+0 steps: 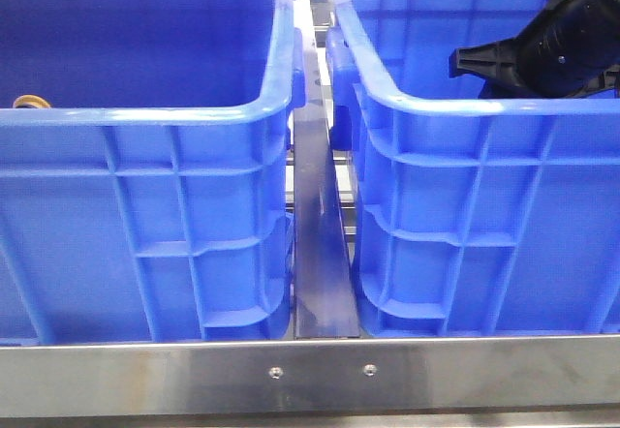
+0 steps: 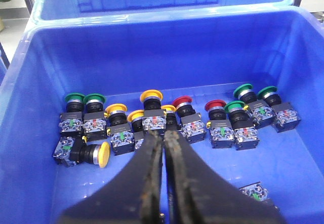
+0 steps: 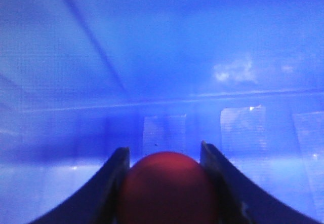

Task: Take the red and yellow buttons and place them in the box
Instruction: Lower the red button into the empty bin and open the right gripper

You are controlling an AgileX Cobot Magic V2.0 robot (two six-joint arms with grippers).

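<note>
My right gripper (image 3: 164, 155) is shut on a dark red button (image 3: 164, 188), whose domed cap fills the gap between the fingers. It is inside the box (image 1: 465, 108), the right-hand blue crate with panelled inner walls (image 3: 238, 127), and shows as a black shape (image 1: 484, 60) in the front view. My left gripper (image 2: 164, 134) is shut and empty, and hangs over the left crate (image 2: 152, 51). Below it lie yellow buttons (image 2: 151, 96) and red buttons (image 2: 183, 101) on black switch bodies. One yellow cap (image 1: 27, 102) shows in the front view.
Green buttons (image 2: 74, 97) lie among the others in the left crate (image 1: 145, 115). One loose switch body (image 2: 255, 192) lies apart from the row. A metal strip (image 1: 315, 254) runs between the two crates. A steel rail (image 1: 310, 375) runs along the front edge. A further crate (image 2: 167, 1) stands behind.
</note>
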